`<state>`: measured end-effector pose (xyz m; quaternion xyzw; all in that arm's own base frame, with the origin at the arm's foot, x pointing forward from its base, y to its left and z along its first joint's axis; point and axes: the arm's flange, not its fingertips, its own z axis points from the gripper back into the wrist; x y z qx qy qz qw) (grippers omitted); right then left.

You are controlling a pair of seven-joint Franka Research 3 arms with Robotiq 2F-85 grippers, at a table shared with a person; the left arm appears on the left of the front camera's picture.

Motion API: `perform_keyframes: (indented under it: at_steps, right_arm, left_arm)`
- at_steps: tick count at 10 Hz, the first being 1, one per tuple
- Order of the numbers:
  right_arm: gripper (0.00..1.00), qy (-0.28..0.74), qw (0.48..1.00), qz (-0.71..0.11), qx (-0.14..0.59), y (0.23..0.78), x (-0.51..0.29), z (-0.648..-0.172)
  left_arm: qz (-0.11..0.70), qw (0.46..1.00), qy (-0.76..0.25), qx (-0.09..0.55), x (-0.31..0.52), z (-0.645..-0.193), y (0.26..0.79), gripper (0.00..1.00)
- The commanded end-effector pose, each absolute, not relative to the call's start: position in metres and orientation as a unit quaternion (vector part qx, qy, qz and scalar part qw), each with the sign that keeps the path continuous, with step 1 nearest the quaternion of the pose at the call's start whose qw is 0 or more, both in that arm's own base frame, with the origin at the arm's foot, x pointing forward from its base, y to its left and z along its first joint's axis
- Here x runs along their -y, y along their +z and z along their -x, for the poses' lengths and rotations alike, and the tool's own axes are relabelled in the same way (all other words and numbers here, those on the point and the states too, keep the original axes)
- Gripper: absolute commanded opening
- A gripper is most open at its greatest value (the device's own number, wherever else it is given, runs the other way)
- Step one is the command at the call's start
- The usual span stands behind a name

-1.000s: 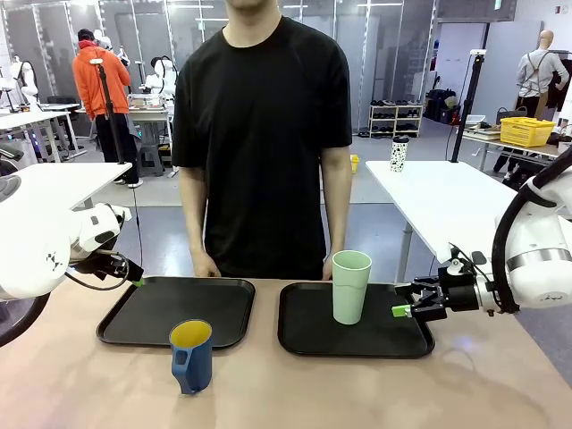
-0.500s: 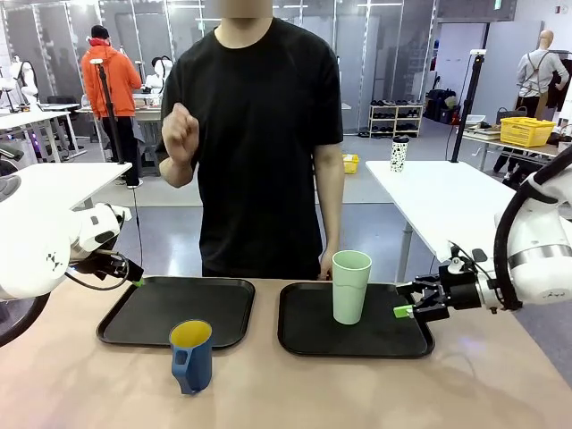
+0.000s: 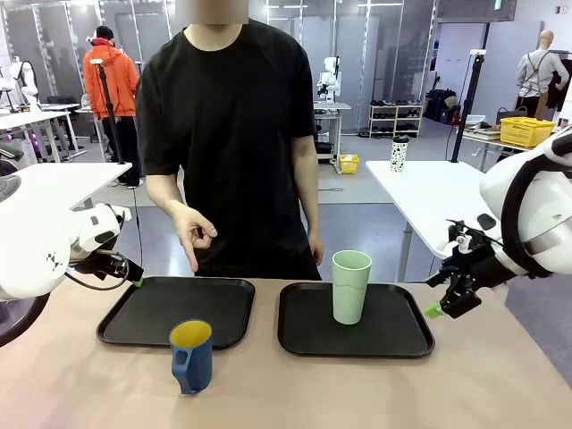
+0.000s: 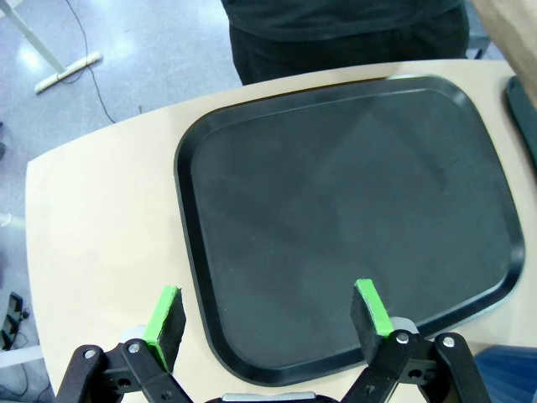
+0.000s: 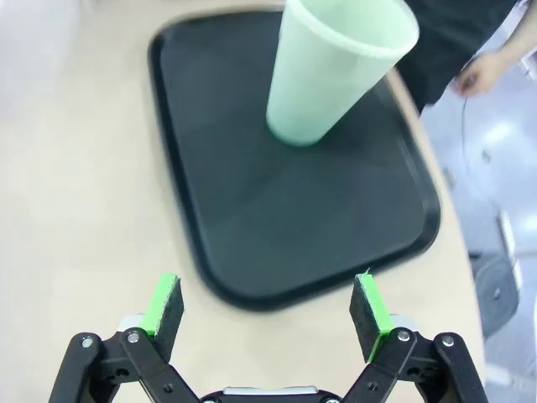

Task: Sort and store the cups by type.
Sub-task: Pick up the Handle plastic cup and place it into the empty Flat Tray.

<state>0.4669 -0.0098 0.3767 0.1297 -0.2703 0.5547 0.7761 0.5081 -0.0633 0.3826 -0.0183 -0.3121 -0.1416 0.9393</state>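
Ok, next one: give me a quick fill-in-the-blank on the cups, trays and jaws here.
The mint-green tumbler stands upright on the ____ tray.
The blue mug, on the table near the left tray, is ____ inside.
Both arms' jaws stand ____, with nothing between them.
Missing words: right; yellow; open.

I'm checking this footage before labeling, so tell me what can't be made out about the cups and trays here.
Blue mug: left wrist view, just a sliver, cut off at the bottom corner beside the left gripper.
Mint tumbler: right wrist view, blurred, rim cut by the top edge, so its inside is unclear.
Right tray: left wrist view, cut off by the right edge.
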Motion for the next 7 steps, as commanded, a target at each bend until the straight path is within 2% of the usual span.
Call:
perform_keyframes:
  at_steps: [1, 4, 5, 7]
  right_arm:
    - [1.00, 0.554, 0.801, -0.132, 0.184, 0.392, -0.001, -0.455]
    - [1.00, 0.552, 0.816, -0.097, 0.140, 0.400, -0.008, -0.447]
    - [1.00, 0.560, 0.812, -0.080, 0.144, 0.403, -0.010, -0.449]
    - [1.00, 0.557, 0.810, -0.099, 0.154, 0.388, -0.004, -0.450]
  left_arm:
    - [0.016, 0.938, -0.146, 0.313, 0.064, -0.508, 0.384, 1.00]
    - [0.016, 0.938, -0.146, 0.313, 0.064, -0.508, 0.384, 1.00]
    - [0.016, 0.938, -0.146, 0.313, 0.064, -0.508, 0.384, 1.00]
    - [0.016, 0.938, -0.146, 0.313, 0.064, -0.508, 0.384, 1.00]
